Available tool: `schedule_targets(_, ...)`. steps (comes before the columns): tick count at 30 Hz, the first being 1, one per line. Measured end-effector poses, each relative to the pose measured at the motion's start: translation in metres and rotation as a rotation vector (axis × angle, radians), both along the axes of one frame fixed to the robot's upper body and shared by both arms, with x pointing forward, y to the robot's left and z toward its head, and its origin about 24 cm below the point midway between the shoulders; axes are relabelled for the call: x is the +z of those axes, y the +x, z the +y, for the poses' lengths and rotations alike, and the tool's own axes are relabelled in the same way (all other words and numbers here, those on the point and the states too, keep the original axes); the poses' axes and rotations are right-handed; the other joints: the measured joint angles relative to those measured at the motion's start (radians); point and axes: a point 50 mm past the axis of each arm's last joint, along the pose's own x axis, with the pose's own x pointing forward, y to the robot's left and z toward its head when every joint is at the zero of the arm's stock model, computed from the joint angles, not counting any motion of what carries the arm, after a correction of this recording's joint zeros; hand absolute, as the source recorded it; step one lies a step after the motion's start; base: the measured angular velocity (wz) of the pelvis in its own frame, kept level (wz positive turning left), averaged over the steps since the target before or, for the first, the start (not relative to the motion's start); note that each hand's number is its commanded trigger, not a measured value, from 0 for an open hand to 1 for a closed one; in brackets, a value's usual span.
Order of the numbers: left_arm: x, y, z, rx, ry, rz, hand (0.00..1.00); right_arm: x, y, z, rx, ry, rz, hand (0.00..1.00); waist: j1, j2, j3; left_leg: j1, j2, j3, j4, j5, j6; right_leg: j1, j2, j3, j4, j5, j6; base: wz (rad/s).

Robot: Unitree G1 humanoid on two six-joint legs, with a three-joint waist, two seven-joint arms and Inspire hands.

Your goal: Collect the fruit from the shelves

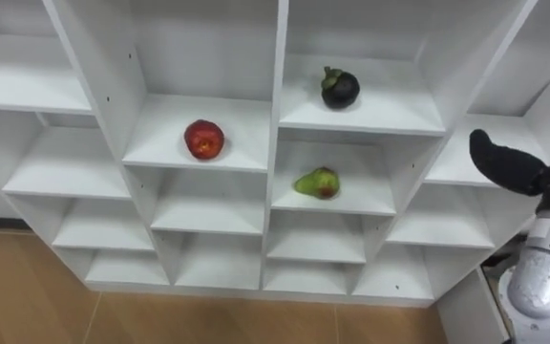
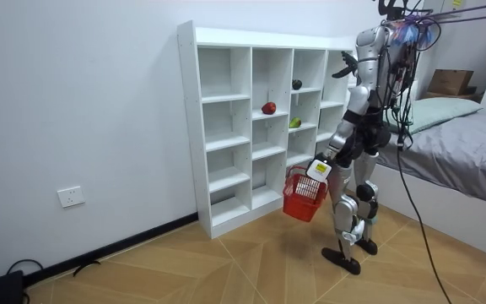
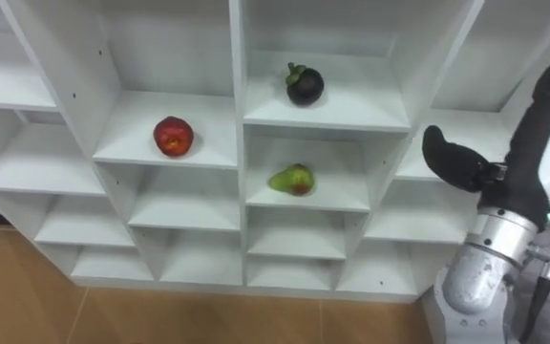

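Observation:
Three fruits lie in the white closet point(image 1: 277, 124). A red apple point(image 1: 203, 139) sits in a middle compartment. To its right a dark mangosteen point(image 1: 339, 89) rests one shelf higher, and a green pear point(image 1: 317, 182) lies in the compartment below that. My right hand point(image 3: 523, 153) is raised at the closet's right side, open, thumb spread, apart from the fruits and holding nothing. In the room view my left hand point(image 2: 318, 169) hangs low, shut on the handle of a red basket point(image 2: 304, 196). I stand facing the closet's right half.
The closet's other compartments hold nothing. A bed point(image 2: 458, 152) with a cardboard box point(image 2: 450, 81) beyond it stands close behind me. Wooden floor point(image 2: 226, 262) stretches along the closet's front.

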Motion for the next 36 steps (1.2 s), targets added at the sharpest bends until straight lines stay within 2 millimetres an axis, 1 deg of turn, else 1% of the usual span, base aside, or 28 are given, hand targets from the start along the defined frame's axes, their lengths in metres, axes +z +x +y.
schedule_targets(2,-0.001,-0.003,0.0,0.002,-0.003,0.012,1.0,0.004,0.001,0.003,0.019,-0.02,-0.004,0.0,0.001,-0.002,-0.0011,-0.003,0.0,-0.007,0.003,0.0,0.0,0.0,-0.001,-0.008,0.001,0.0,0.0,0.07)
schedule_targets(6,-0.001,-0.005,-0.002,-0.007,-0.008,0.017,1.0,0.014,0.0,0.008,0.052,-0.047,-0.039,0.0,0.002,0.0,-0.0004,-0.005,0.0,-0.011,0.004,0.0,0.0,0.0,-0.001,-0.013,0.0,0.0,0.0,0.03)
schedule_targets(7,-0.001,-0.004,-0.002,-0.012,-0.008,0.017,1.0,0.015,0.001,0.01,0.073,-0.06,-0.041,0.0,0.002,0.003,0.0011,-0.006,0.0,-0.012,0.004,0.0,0.0,0.001,-0.001,-0.013,0.0,0.0,0.0,0.0)
schedule_targets(8,-0.001,-0.003,-0.003,-0.026,-0.009,0.015,1.0,0.016,0.003,0.013,0.105,-0.08,-0.03,0.0,0.003,0.001,-0.0003,-0.006,-0.001,-0.013,0.004,0.0,0.0,0.001,-0.001,-0.013,0.0,0.0,0.0,0.0)
schedule_targets(14,-0.001,0.004,-0.006,-0.084,-0.017,-0.013,1.0,0.019,0.013,0.03,0.237,-0.114,0.005,0.0,0.006,-0.001,-0.0006,-0.008,-0.001,-0.017,0.004,0.001,0.0,0.002,-0.002,-0.02,0.001,0.0,0.0,0.02)
schedule_targets(16,-0.001,0.004,-0.006,-0.089,-0.018,-0.014,1.0,0.019,0.015,0.037,0.275,-0.116,0.014,0.0,0.009,-0.002,-0.001,-0.009,-0.001,-0.019,0.004,0.001,0.0,0.003,-0.002,-0.024,0.0,0.0,0.0,0.05)
schedule_targets(18,-0.001,0.007,-0.006,-0.111,-0.015,-0.017,1.0,0.018,0.016,0.043,0.303,-0.115,0.022,0.0,0.01,-0.007,-0.0016,-0.016,-0.001,-0.03,0.004,0.001,0.0,0.002,-0.003,-0.031,0.0,0.0,0.0,0.12)
schedule_targets(20,0.0,0.014,-0.004,-0.132,-0.007,-0.027,1.0,0.016,0.016,0.047,0.326,-0.114,0.03,0.0,0.032,-0.015,-0.0026,-0.017,-0.001,-0.032,0.007,0.002,0.0,0.001,-0.003,-0.036,0.0,0.0,0.0,0.06)
schedule_targets(22,0.001,0.017,-0.004,-0.135,-0.007,-0.035,1.0,0.016,0.016,0.05,0.34,-0.114,0.031,0.0,0.047,-0.017,-0.0036,-0.017,-0.001,-0.035,0.007,0.002,0.0,0.002,-0.003,-0.041,0.0,0.0,0.0,0.05)
schedule_targets(23,0.001,0.02,-0.004,-0.137,-0.007,-0.042,1.0,0.016,0.016,0.05,0.343,-0.115,0.033,0.0,0.055,-0.019,-0.0024,-0.017,-0.002,-0.037,0.007,0.002,0.0,0.002,-0.003,-0.042,0.0,0.0,0.0,0.04)
schedule_targets(25,0.001,0.019,-0.004,-0.138,-0.006,-0.042,1.0,0.016,0.017,0.052,0.354,-0.116,0.033,0.0,0.059,-0.021,-0.0023,-0.017,-0.002,-0.039,0.006,0.002,0.0,0.003,-0.004,-0.046,0.0,0.0,0.0,0.05)
schedule_targets(27,0.001,0.019,-0.004,-0.139,-0.005,-0.039,1.0,0.017,0.018,0.057,0.371,-0.118,0.031,0.0,0.062,-0.023,-0.0006,-0.018,-0.002,-0.038,0.005,0.002,0.0,0.002,-0.004,-0.046,0.0,0.0,0.0,0.0)
schedule_targets(29,0.001,0.02,-0.004,-0.146,-0.004,-0.04,1.0,0.015,0.018,0.061,0.393,-0.121,0.037,0.0,0.072,-0.025,0.0003,-0.018,-0.001,-0.037,0.005,0.002,0.0,0.002,-0.004,-0.047,-0.001,0.0,0.0,0.0)
schedule_targets(32,0.001,0.021,-0.004,-0.158,0.001,-0.039,1.0,0.014,0.018,0.062,0.4,-0.119,0.041,0.0,0.082,-0.025,0.0006,-0.018,-0.001,-0.036,0.005,0.002,0.0,0.002,-0.004,-0.049,-0.001,0.0,0.0,0.0)
schedule_targets(36,0.001,0.019,-0.004,-0.155,0.001,-0.034,1.0,0.006,0.019,0.066,0.435,-0.074,0.079,0.0,0.079,-0.023,0.0013,-0.018,-0.002,-0.041,0.006,0.002,0.0,0.004,-0.005,-0.057,-0.002,0.0,0.0,0.01)
